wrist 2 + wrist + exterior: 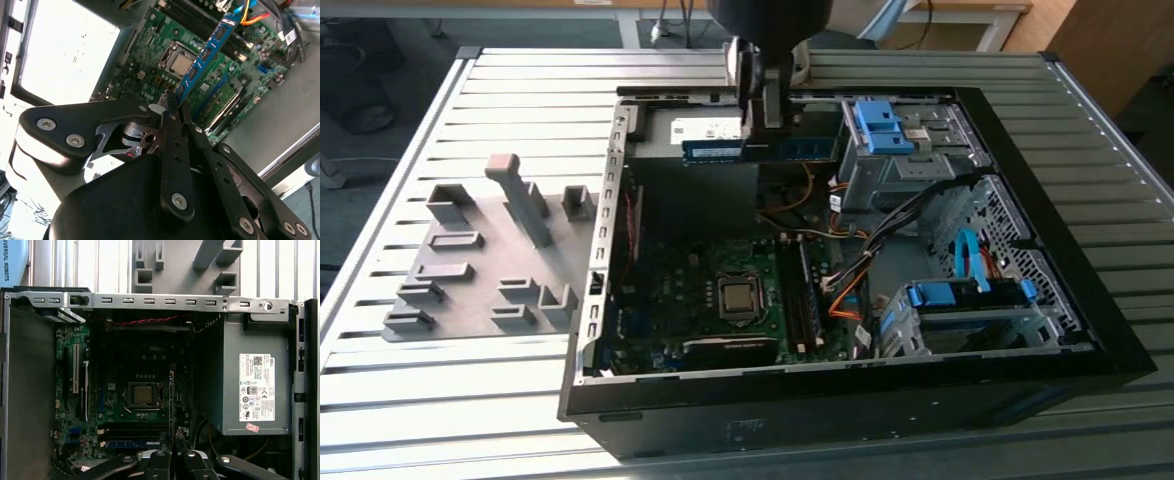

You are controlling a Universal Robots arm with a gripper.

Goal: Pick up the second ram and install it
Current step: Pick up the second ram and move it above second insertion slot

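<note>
We see the second ram [720,149] held in the air over the far end of the open computer case [854,400], just above the grey power supply [698,128]. The gripper [763,120] has its fingers clamped together on the stick's middle.

In the exterior view the stick lies level and shows its broad face: a long, thin, flat blue-green board. In the second wrist view the second ram [210,47] runs out from the gripper [172,102] as a bright blue strip with dark square chips in a row, over the green motherboard [150,45]. In the first wrist view we look along its edge, so the second ram [171,400] is a mere thin line rising from the gripper [172,447]. That view also gives the power supply [250,390] as a plain grey metal box with a white label, and the square silver processor socket [143,395] beside long black slots [132,427].

On the exterior view's left a grey plastic holder tray [480,270] with upright posts rests on the ribbed metal table [454,400].
</note>
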